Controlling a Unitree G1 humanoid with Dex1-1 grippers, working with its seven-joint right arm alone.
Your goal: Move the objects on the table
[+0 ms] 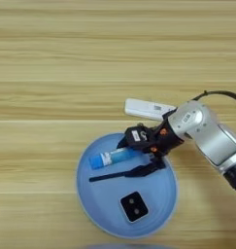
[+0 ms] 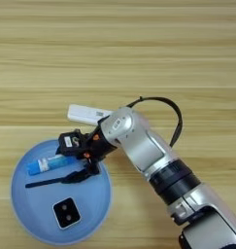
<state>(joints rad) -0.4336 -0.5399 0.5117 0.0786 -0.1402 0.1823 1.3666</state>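
The jaws of the right gripper [image 1: 134,154] were spread around the glue-stick tube [image 1: 111,157] on the blue plate [image 1: 160,204], near the desk's near edge. Closing off-center could roll it away.

The far half of the table [image 1: 114,44] lies bare from left edge to right edge, open for passage. Toward the near edge, the blue plate [image 1: 97,204] holds 2 obstacles close together: glue-stick tube [image 1: 112,157], black-topped cube [image 1: 134,206]. The white remote [image 1: 143,109] lies just beyond the plate's far rim. The end effector [image 1: 139,153] and silver forearm [image 1: 211,138] block the near right.
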